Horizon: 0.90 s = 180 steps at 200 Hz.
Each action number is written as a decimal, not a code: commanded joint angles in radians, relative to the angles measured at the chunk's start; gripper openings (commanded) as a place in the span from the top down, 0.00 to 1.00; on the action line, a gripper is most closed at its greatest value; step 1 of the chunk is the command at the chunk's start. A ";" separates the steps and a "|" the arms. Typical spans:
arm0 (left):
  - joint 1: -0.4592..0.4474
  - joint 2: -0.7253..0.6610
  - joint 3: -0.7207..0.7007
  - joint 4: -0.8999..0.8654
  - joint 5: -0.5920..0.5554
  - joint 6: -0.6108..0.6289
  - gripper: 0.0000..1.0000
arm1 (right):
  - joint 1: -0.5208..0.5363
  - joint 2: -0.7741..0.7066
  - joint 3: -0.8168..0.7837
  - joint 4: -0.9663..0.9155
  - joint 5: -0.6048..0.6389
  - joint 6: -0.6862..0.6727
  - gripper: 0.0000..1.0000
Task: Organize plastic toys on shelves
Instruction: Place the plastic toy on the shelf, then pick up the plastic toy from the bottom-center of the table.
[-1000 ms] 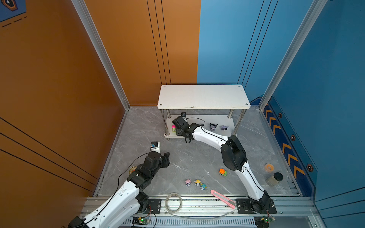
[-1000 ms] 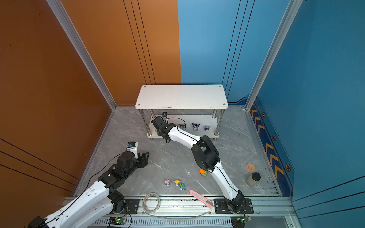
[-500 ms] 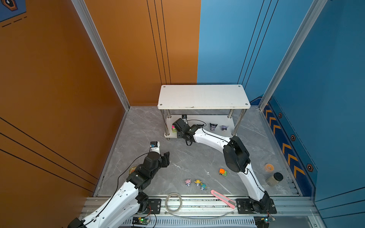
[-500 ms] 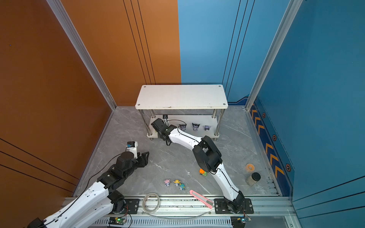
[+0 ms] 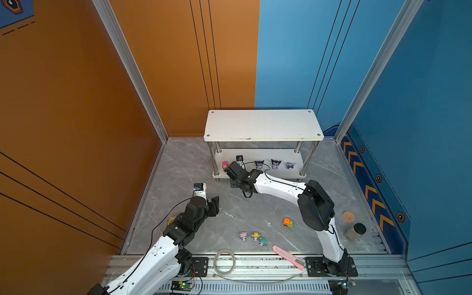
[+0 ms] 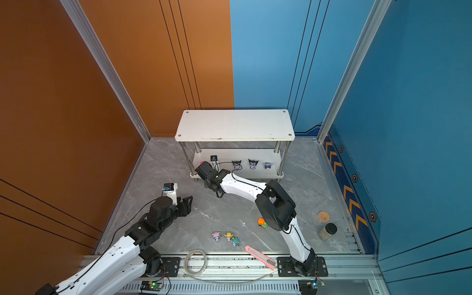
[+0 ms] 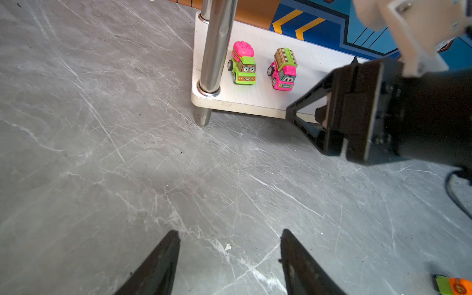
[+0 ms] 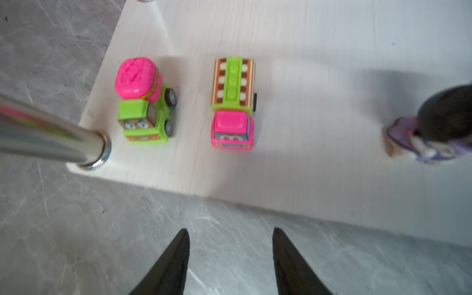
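Note:
The shelves (image 5: 263,125) stand at the back. On their lower board (image 8: 306,76) a green truck with a pink drum (image 8: 143,102) and a pink truck (image 8: 233,104) stand side by side by the left leg. Three black-purple figurines (image 5: 275,164) line up further right. My right gripper (image 8: 230,229) is open and empty, over the floor just in front of the board's edge, facing the pink truck. My left gripper (image 7: 229,231) is open and empty above bare floor, in front of the shelves' left end. An orange truck (image 5: 288,222) and three pastel figurines (image 5: 255,236) lie on the floor near the front.
A pink utility knife (image 5: 288,256) and a coil of clear tubing (image 5: 224,261) lie on the front rail. A black-lidded jar (image 5: 355,232) and an orange tape roll (image 5: 347,217) sit at the right. A chrome leg (image 7: 214,46) stands beside the green truck.
My right gripper has drawn back a little from the lower shelf toward the floor in front of it. The left arm has stayed where it was.

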 commanded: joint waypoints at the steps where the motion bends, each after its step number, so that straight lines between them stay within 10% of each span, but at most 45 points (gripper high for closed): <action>1: 0.011 -0.010 -0.021 0.001 0.028 -0.013 0.36 | 0.033 -0.118 -0.068 -0.003 0.056 0.022 0.45; 118: -0.110 -0.003 -0.039 0.046 -0.017 -0.037 0.35 | 0.113 -0.717 -0.643 -0.501 0.139 0.263 0.21; 180: -0.122 0.015 -0.037 0.056 -0.017 -0.034 0.35 | -0.073 -0.916 -0.930 -0.309 -0.094 0.157 0.00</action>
